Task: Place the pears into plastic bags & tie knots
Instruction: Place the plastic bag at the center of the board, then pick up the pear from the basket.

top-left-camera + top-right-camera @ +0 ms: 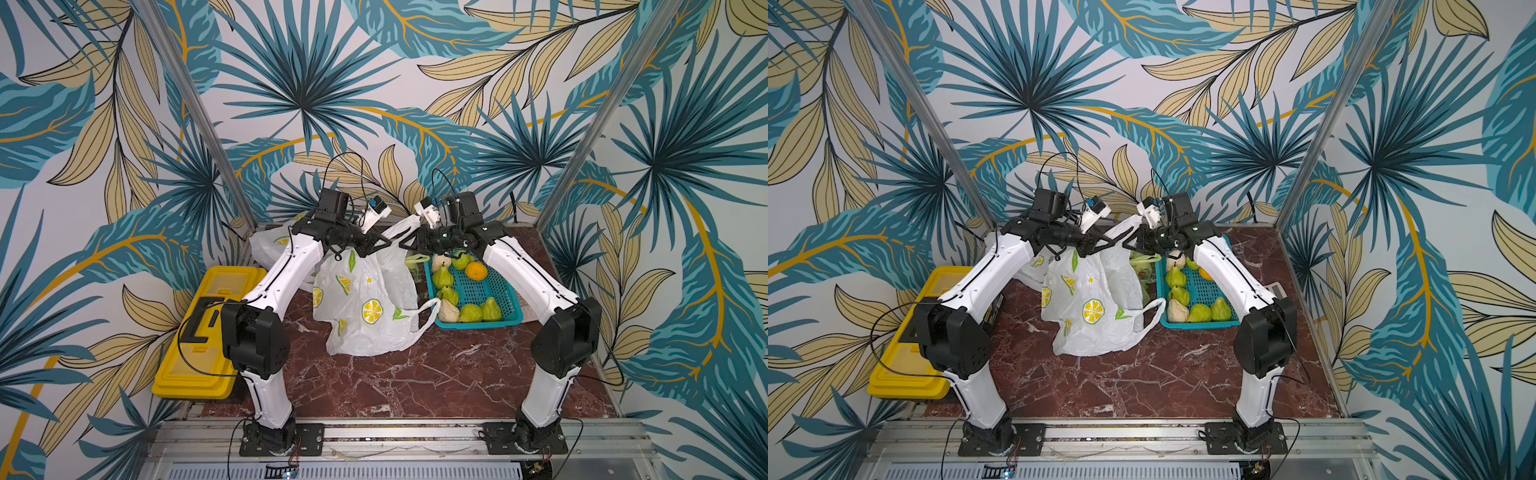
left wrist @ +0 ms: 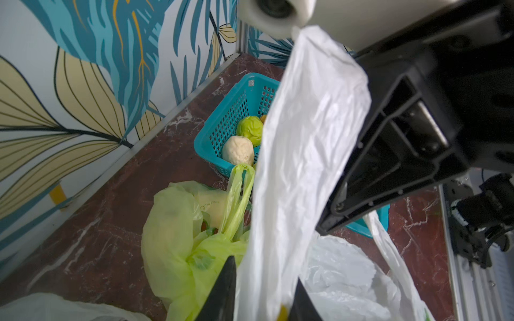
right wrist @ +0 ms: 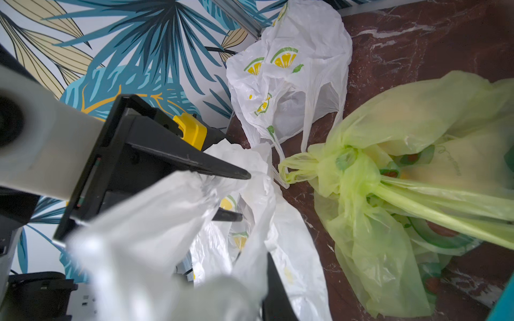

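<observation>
Your two arms meet above the middle of the marble desk (image 1: 415,386). The left pincer (image 1: 387,241) is clamped on one loop handle (image 2: 306,139) of the white lemon-print bag (image 1: 365,307) and holds it raised, while the bag's body slumps on the desk below. The right pincer (image 1: 409,246) sits tip to tip with the left at the same handle. Blurred plastic covers its wrist view, but its fingers are nearly closed. The bag's other handle (image 1: 428,309) lies loose toward the teal basket (image 1: 478,326) near the desk's right edge. The basket holds the pears (image 1: 469,312), green and cream, and one orange fruit (image 1: 476,270). Between bag and basket, toward the far edge, a yellow-green bag (image 3: 389,139) lies with its handles tied in a knot (image 3: 345,161). A second white lemon-print bag (image 3: 292,69) lies in the far left corner, and a yellow case (image 1: 195,332) lies at the desk's left edge.
</observation>
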Action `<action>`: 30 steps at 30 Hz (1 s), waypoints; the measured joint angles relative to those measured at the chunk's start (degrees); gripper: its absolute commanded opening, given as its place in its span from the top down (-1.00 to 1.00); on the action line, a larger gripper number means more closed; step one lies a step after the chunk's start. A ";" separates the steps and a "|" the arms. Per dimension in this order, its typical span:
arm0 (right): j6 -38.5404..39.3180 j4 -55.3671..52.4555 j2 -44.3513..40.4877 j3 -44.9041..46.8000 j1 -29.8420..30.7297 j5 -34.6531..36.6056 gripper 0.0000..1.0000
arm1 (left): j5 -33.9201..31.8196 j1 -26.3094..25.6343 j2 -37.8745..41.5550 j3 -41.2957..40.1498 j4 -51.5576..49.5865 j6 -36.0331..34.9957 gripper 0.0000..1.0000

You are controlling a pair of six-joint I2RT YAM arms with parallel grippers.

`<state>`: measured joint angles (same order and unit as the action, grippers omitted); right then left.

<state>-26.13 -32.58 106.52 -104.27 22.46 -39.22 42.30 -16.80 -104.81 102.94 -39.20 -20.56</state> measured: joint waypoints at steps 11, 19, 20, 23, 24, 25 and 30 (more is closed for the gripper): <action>-3.41 -1.81 -12.70 19.47 -11.58 17.44 -0.57 | -9.18 -0.44 4.33 -0.07 -0.02 16.37 1.00; -1.99 -6.27 -3.74 18.95 -11.65 29.99 -0.61 | -14.21 -4.24 13.66 -6.05 0.11 22.51 0.93; -1.81 -6.64 -2.43 18.10 -11.32 31.06 -0.61 | -14.38 -4.50 14.19 -6.60 0.13 22.86 0.94; -1.40 -6.10 2.36 14.97 -10.40 33.57 -0.61 | -14.91 -4.55 14.88 -7.91 0.11 24.55 0.92; -1.38 -5.64 3.82 14.19 -10.12 34.23 -0.61 | -14.97 -4.55 14.86 -8.15 0.15 25.09 0.91; -1.25 -5.29 5.22 13.31 -9.84 34.99 -0.59 | -15.10 -4.55 14.80 -8.44 0.07 25.55 0.91; 0.02 -4.92 11.93 8.02 -8.11 38.71 -0.07 | -15.93 -4.55 14.80 -9.49 -0.04 27.21 0.90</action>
<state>-26.11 -37.50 118.45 -96.25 14.35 -0.51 26.37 -21.34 -90.02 93.45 -39.24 6.66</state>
